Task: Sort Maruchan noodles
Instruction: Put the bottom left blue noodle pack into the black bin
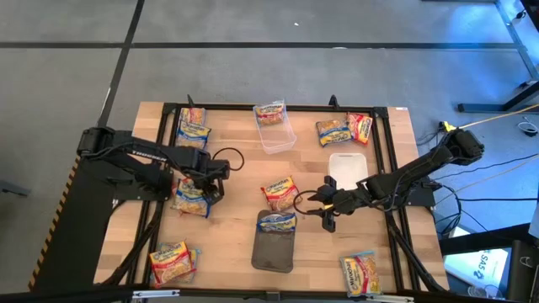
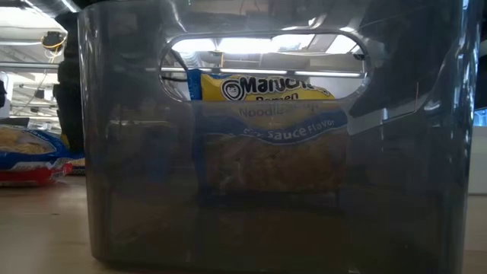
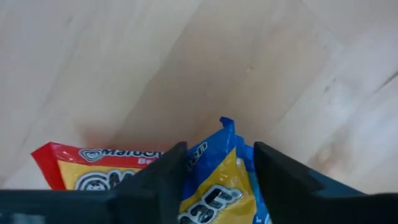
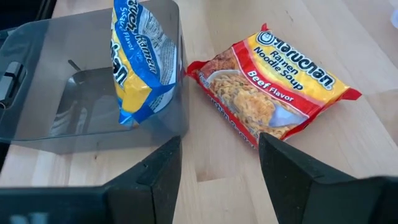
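step: pick-up | left gripper [image 1: 205,187] fingers straddle a blue packet [image 3: 214,186] (atop a red one) on table's left, grasp not confirmed | right gripper [image 1: 318,204] released, empty, near red beef packet [image 4: 273,84] by dark grey tray [image 4: 37,81] | next: clench, lift

Crinkly yellow noodle packets are spread over the wooden table: two at the far left [image 1: 193,126], one in the clear tub [image 1: 270,113], two at the far right [image 1: 344,129], two at the near left [image 1: 172,262] and one at the near right [image 1: 360,273]. A blue-banded packet [image 4: 138,59] is stood on its end in the dark grey tray, and a red beef packet [image 4: 273,84] is laid flat just beside that tray. At the left, a blue packet [image 3: 217,186] is laid on top of a red one [image 3: 87,168].
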Tool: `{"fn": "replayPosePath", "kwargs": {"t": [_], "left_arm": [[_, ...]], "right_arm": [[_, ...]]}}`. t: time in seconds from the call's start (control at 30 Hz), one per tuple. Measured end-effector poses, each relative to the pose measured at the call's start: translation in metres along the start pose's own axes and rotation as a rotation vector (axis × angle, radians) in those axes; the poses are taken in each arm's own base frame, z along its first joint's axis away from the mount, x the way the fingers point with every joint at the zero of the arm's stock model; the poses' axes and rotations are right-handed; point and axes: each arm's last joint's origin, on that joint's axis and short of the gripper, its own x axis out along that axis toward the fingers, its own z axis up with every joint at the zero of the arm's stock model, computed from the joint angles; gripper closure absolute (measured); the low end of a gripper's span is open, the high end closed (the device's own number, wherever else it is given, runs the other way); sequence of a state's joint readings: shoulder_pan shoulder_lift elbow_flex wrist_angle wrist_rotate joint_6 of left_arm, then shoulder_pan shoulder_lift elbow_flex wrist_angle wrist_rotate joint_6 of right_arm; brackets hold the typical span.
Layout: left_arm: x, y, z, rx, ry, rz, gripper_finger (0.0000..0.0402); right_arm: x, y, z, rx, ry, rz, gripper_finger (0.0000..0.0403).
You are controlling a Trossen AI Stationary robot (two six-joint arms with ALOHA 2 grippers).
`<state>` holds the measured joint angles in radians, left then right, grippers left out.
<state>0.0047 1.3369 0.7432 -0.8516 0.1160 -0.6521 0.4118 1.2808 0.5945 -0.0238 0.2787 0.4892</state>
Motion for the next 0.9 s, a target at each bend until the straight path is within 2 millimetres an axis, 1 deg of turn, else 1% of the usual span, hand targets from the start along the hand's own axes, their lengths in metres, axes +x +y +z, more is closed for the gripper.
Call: {"fn": "replayPosePath", "kwargs": {"t": [0.33,0.47,0.57,0.7,0.9], "left_arm": [[0.0,-0.002,-0.001,0.013,-0.006,0.009,0.0389],[-0.002,-0.002,0.0,0.015,-0.017,0.024,0.0398],[-0.013,-0.01,0.003,0.039,-0.049,0.043,0.04],[-0.041,-0.025,0.008,0.076,-0.131,0.092,0.0401],[-0.089,-0.056,0.016,0.133,-0.348,0.092,0.0401]], "right_arm": [[0.0,-0.001,0.0,-0.006,-0.015,-0.032,0.0217],[0.0,-0.001,0.0,-0.006,-0.015,-0.029,0.0217],[0.0,0.0,0.001,-0.006,-0.006,-0.016,0.0217],[-0.002,0.003,0.007,-0.003,-0.016,0.005,0.0217],[-0.005,0.009,0.02,-0.012,-0.053,0.028,0.0217]]}}
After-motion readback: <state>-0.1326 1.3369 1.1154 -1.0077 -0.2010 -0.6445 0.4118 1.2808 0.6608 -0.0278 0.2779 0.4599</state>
